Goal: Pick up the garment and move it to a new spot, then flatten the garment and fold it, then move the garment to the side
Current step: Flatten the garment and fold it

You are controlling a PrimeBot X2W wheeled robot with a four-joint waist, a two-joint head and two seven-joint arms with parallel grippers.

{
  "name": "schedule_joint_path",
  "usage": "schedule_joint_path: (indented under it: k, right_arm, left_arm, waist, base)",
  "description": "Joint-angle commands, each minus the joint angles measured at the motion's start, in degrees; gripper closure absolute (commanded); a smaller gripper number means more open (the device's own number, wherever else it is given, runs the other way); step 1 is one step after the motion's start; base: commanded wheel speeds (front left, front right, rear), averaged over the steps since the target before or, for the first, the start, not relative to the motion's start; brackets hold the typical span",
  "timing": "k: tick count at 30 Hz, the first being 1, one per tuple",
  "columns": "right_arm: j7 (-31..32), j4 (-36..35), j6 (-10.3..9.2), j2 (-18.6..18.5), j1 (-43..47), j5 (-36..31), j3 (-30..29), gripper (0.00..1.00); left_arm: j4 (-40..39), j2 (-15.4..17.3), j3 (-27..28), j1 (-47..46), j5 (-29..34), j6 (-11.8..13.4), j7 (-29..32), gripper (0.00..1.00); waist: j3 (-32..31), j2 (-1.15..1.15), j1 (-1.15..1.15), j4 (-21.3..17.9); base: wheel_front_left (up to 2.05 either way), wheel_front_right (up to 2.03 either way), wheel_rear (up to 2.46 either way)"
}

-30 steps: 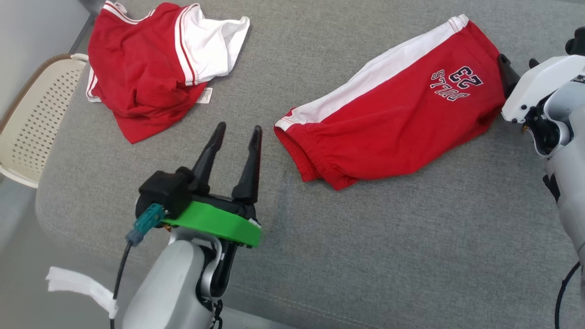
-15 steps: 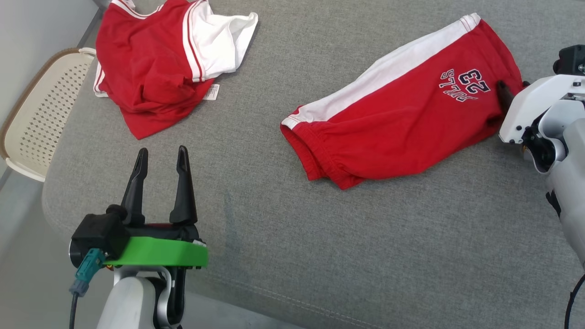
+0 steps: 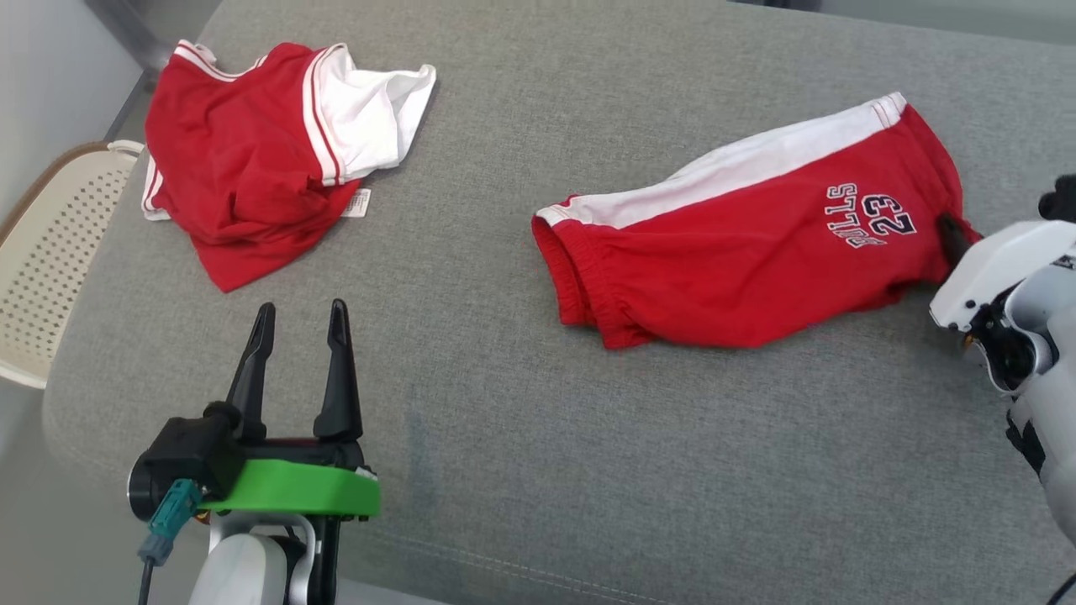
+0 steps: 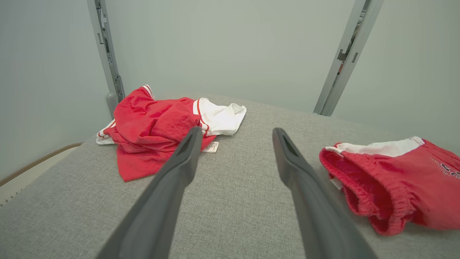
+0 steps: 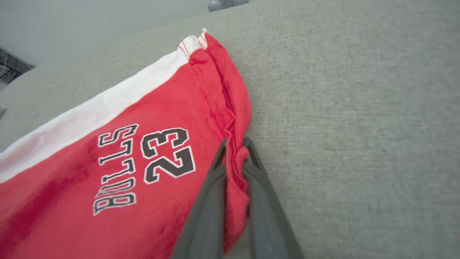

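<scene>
The right claw [image 5: 235,145] is clenched on the hem of the red shorts [image 3: 740,269] — located toward the right edge of the surface [image 3: 588,470]. The left claw [image 3: 298,318] is released, over the near-left corner.

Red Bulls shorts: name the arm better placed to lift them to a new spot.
Right: its jaws are shut on the hem of the shorts; the left jaws stand open above bare cushion, apart from them.

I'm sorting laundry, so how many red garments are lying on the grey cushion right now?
2. A crumpled red garment lies far left; the red shorts lie right, hem pinched by the right gripper. None looks hidden.
</scene>
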Motion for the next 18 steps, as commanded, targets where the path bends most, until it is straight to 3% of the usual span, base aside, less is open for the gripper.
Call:
schedule_joint_path:
  k: [1, 9, 18]
  right_arm:
    - [-0.6, -0.9, -0.1, -0.8, 2.4, 1.7, -0.3, 1.0]
    - [-2.7, -3.4, -0.1, -4.5, 9.6, 8.8, -2.2, 1.0]
    - [-5.9, -2.5, -0.08, -6.8, 13.6, 14.4, -6.6, 1.0]
  left_arm:
    - [0.1, 0.1, 0.6, 1.2, 0.5, -0.4, 0.0, 0.0]
    - [0.0, 0.1, 2.8, 3.4, 3.0, -1.2, 0.0, 0.0]
    - [0.6, 0.1, 3.0, 3.4, 4.8, -2.2, 0.0, 0.0]
  waist:
    - [-2.8, 0.0, 0.0, -3.0]
    - [-5.5, 0.0, 0.0, -7.6]
    - [-5.9, 0.0, 0.0, -8.9]
  base:
    - [0.0, 0.0, 0.0]
    - [0.0, 0.0, 0.0]
    - [0.0, 0.0, 0.0]
